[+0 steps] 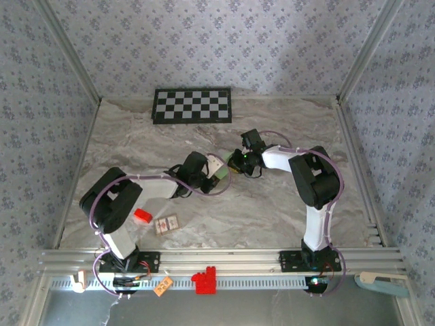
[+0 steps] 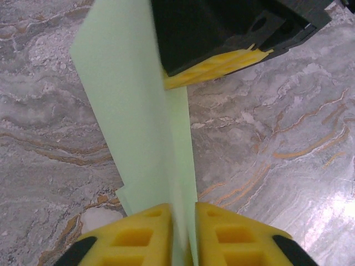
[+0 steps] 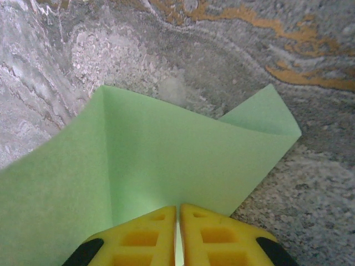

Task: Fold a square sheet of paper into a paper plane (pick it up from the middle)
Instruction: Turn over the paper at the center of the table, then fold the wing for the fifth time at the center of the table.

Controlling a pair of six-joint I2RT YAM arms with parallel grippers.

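First, in the top view, the two arms reach in and meet near the middle of the marble table (image 1: 272, 224). The left gripper (image 1: 209, 174) comes in from the left and the right gripper (image 1: 236, 161) comes in from the right. The pale green paper (image 1: 219, 170) sits between them, in the middle of the table. It looks small and folded from up here, and I cannot tell from this view how tightly the grippers are closed. A black-and-white checkerboard panel (image 1: 192, 105) lies flat at the far side, well apart from the paper. A small red block (image 1: 142, 216) and a little card (image 1: 166, 223) lie close by the left arm, on the near left part of the table. A red toy brick (image 1: 204, 280) sits by the metal rail (image 1: 238, 258) at the near edge. Next, in the left wrist view, the left gripper's two yellow fingers (image 2: 138, 238) are at the bottom, a little apart with the paper between them, not yet squeezed. The paper stands up on its edge and runs away from the fingers as a long strip with a fold in it. At its far end the black right gripper touches the paper too, with one yellow finger (image 2: 216, 65). Last, in the right wrist view, the right gripper's yellow fingers (image 3: 141, 235) almost touch each other, and they pinch the near edge of the paper. The paper spreads out past them, with a crease on the left part and a corner sticking out on the right. The marble is behind it.
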